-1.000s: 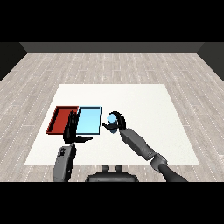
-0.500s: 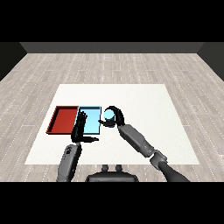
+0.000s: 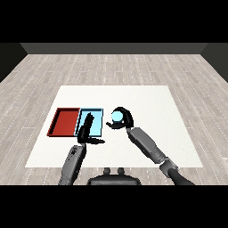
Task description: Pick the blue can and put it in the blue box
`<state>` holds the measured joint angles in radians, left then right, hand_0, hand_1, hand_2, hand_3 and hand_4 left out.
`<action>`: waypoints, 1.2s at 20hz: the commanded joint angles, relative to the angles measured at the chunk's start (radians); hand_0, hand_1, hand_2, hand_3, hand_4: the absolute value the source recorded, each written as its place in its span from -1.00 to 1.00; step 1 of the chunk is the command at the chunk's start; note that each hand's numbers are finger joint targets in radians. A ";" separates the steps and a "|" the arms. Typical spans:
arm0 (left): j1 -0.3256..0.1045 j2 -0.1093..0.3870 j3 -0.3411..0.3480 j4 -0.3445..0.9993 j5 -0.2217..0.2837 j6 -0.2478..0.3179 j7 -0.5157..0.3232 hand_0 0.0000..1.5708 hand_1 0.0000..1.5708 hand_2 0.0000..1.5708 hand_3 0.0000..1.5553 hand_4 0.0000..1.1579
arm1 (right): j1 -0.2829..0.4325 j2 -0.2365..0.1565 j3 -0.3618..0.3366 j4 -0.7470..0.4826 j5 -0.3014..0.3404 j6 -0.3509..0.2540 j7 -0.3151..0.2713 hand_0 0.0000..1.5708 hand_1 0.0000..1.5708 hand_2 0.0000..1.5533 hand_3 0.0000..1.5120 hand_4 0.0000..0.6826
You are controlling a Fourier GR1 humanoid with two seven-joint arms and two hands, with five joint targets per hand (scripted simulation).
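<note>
white rectangular table [image 3: 147, 102] | flat red tray [image 3: 64, 121], flat light blue tray [image 3: 96, 116] touching | right hand [image 3: 123, 119] curled round small pale-blue can [image 3: 116, 116], held about in place since half a second ago, now just beside blue tray's right rim: release judged near | left hand [image 3: 87, 132] fingers straight, over blue tray

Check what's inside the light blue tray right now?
No can inside the light blue tray. The left hand hangs over it, hiding part of its floor. The blue can sits in the right hand, beside the tray.

Bare test room (white table [image 3: 147, 95], grey plank floor [image 3: 111, 69])
</note>
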<state>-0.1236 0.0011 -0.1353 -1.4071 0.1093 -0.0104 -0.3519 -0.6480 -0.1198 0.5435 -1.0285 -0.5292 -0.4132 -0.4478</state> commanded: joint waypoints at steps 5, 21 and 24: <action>-0.083 -0.001 -0.116 0.090 0.015 0.118 -0.022 -1.00 -1.00 -1.00 -1.00 -1.00 | 0.090 0.017 -0.065 -0.113 0.121 0.031 0.067 0.82 0.82 0.85 0.86 0.95; -0.215 -0.001 -0.326 0.336 0.175 0.287 -0.089 -1.00 -1.00 -1.00 -1.00 -1.00 | 0.187 0.081 -0.172 -0.188 0.283 0.188 0.087 0.78 0.78 0.86 0.86 0.98; -0.240 -0.001 -0.311 0.286 0.173 0.286 -0.010 -1.00 -1.00 -1.00 -1.00 -1.00 | 0.093 0.106 -0.216 -0.186 0.299 0.184 0.178 0.78 0.78 0.86 0.87 1.00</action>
<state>-0.3511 0.0002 -0.4064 -1.1114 0.2536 0.2407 -0.3880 -0.5089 -0.0414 0.3666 -1.2080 -0.2574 -0.2402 -0.3274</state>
